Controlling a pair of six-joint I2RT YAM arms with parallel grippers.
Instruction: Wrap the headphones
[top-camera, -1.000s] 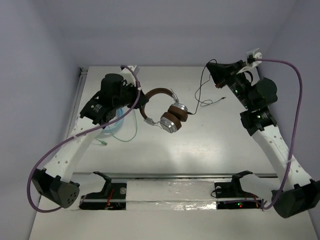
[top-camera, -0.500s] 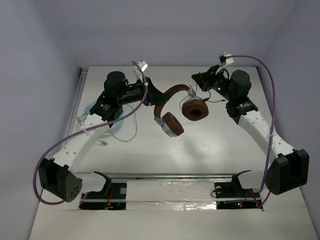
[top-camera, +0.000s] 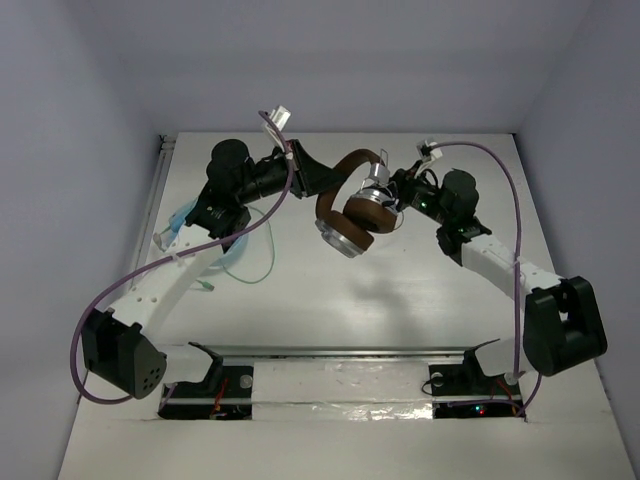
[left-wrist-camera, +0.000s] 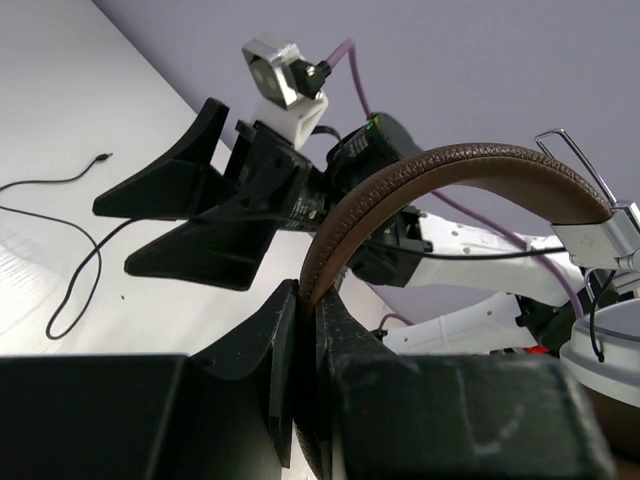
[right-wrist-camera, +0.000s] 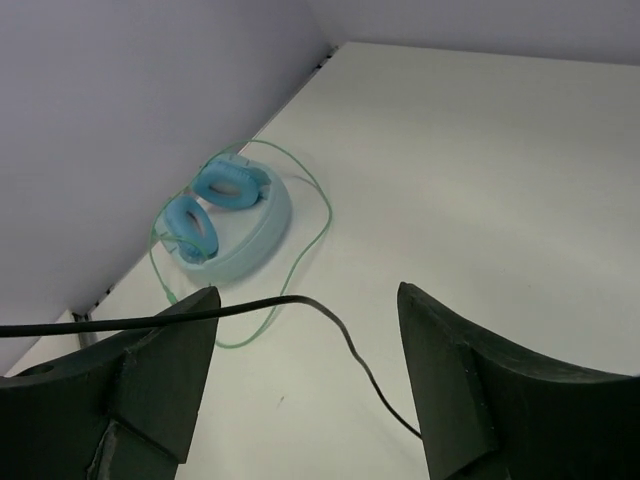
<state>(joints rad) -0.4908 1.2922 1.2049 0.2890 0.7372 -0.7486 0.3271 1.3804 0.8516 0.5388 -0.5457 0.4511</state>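
**Left pincer holds the brown headphones up; right pincer wide at the cable**

We see the brown-and-silver over-ear headphones (top-camera: 348, 205) held up off the white table (top-camera: 420, 300), over its middle and toward the far edge. The left gripper (top-camera: 318, 183) is clamped narrow on the dark brown padded headband (left-wrist-camera: 470, 165). In the left wrist view its two black fingers (left-wrist-camera: 255, 345) pinch the lower end of the band between them. The silver ear cups with brown pads (top-camera: 358, 218) hang below the band, close together.

The right gripper (top-camera: 392, 190) sits just beside the cups on their right side. Its jaws are spread wide and grip nothing. In the right wrist view the thin dark cable (right-wrist-camera: 290, 298) runs across the gap between the black right fingers (right-wrist-camera: 450, 370). We cannot tell whether it touches either of them. More of that cable lies loose on the table, as the left wrist view shows.

A second pair, light-blue plastic headphones (right-wrist-camera: 225, 215) with a thin green cable (right-wrist-camera: 315, 215), lies near the left edge of the table. In the top view it is partly hidden under the left arm and is well apart from the brown pair.
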